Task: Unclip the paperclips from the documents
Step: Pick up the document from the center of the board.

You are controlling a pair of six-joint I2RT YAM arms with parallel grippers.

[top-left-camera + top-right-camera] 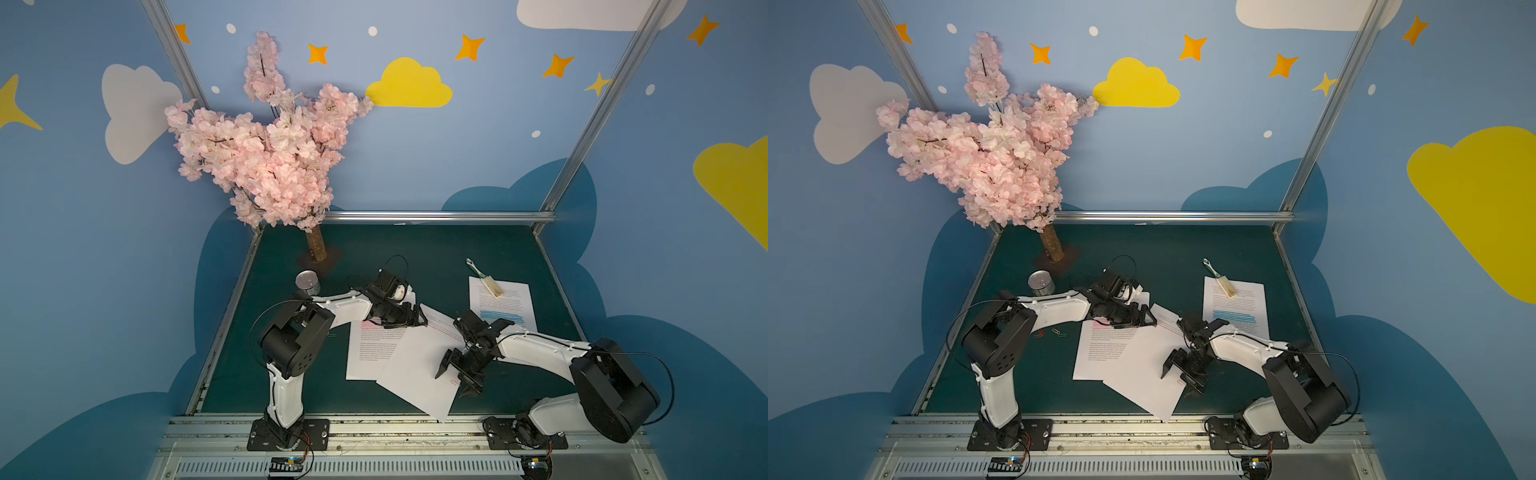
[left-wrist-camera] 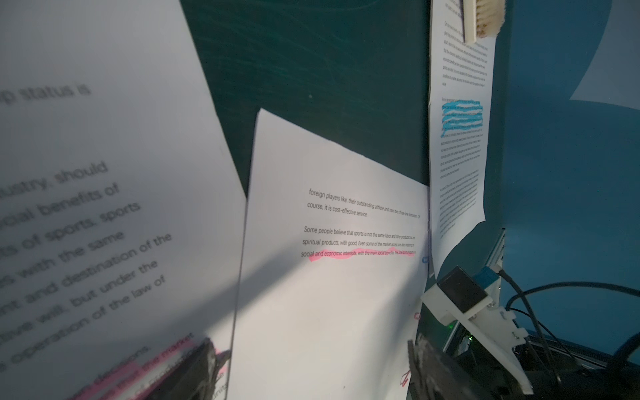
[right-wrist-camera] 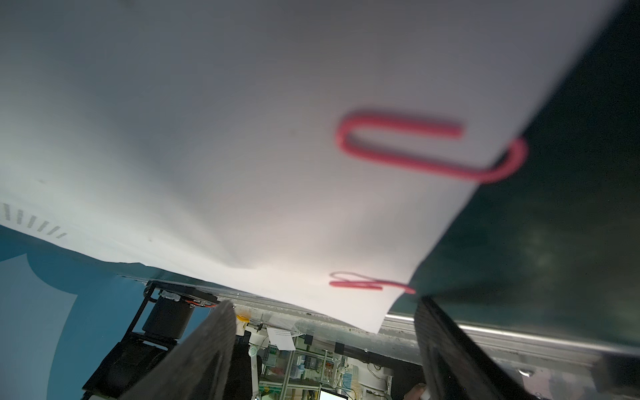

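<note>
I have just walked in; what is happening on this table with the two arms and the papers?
The robot is unclipping printed pages. The right gripper hangs, fingers open, over the edge of the slanted page, where two red paperclips are clipped on. The left gripper, also open, is over the pink-highlighted page. Loose paperclips lie on the table by the left arm; a brush rests on the blue-highlighted page.

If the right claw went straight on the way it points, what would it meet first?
Probably the nearer red paperclip on the edge of the tilted page, just ahead of the open right claw; depth unclear.
</note>
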